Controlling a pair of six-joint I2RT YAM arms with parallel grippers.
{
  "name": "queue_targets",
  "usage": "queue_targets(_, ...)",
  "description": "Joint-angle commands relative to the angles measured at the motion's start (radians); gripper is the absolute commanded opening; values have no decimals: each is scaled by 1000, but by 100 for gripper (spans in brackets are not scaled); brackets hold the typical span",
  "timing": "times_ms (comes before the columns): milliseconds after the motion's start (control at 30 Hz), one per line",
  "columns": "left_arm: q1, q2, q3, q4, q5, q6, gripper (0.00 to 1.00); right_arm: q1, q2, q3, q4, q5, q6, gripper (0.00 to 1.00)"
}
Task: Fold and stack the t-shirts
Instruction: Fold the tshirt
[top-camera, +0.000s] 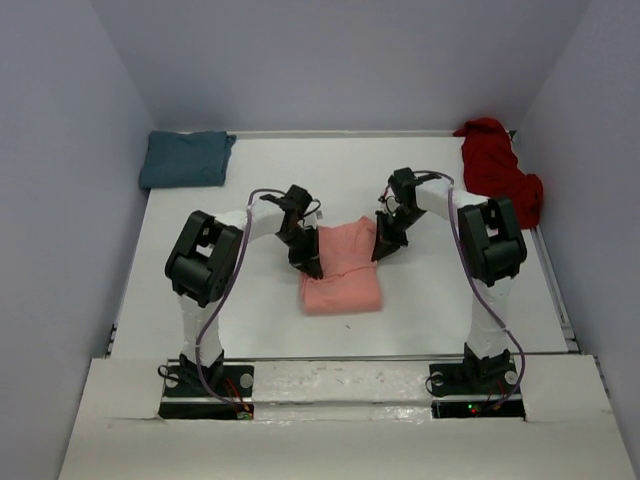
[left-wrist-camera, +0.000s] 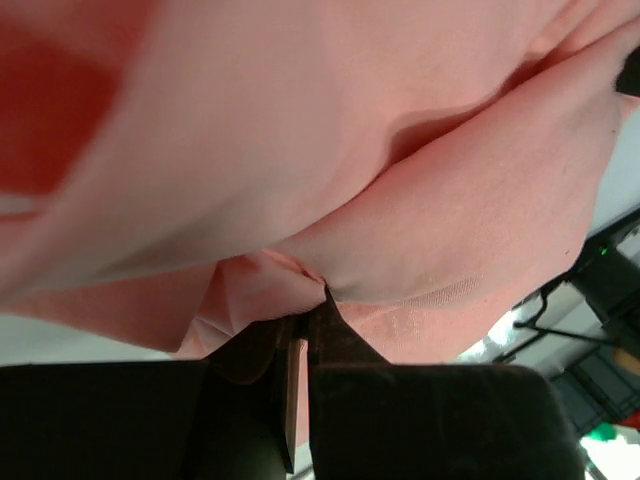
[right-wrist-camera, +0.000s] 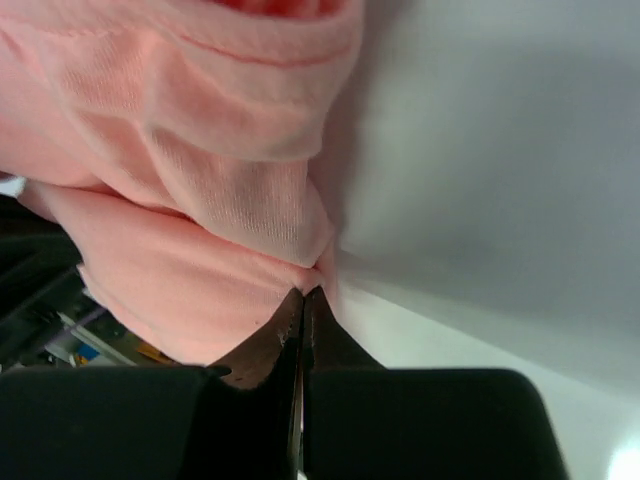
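Top external, white table (top-camera: 345, 175), grey walls (top-camera: 340, 60)

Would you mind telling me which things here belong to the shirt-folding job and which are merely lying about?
Part of the job:
- salmon-pink shirt, pinched by the left gripper and the right gripper
- teal shirt, folded, far left corner
- dark red shirt, crumpled, far right corner

Not part of it:
- white table
- grey walls
No loose bystander item shows.

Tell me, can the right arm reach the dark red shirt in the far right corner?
Probably not yet: the right end effector is shut on the pink shirt. The table toward the dark red shirt looks bare, so the way seems free once it lets go.
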Motion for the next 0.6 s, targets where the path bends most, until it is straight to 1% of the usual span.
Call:
queue_targets(0, 2, -48, -190, -191, -125, 62, 0, 11, -138, -159, -129, 65, -52, 0)
queue_targets(100, 2, -120, -241, -216, -134, 62, 1, 22, -239, -231, -165, 59, -41, 0)
queue_targets(200, 2, -163, -224, -223, -131, 70, 0, 22, -305, -254, -183, 31, -32, 0)
queue_targets(333, 2, -192, -149, -234, -99, 75, 0, 22, -341, -254, -194, -1, -29, 0)
queue_targets(467, 2, -197, -84, -266, -102, 76, 0, 22, -362, -235, -200, -42, -29, 0)
queue_targets(567, 2, -195, -20, -289, -99, 76, 0, 22, -367, -216, -206, -41, -39, 0)
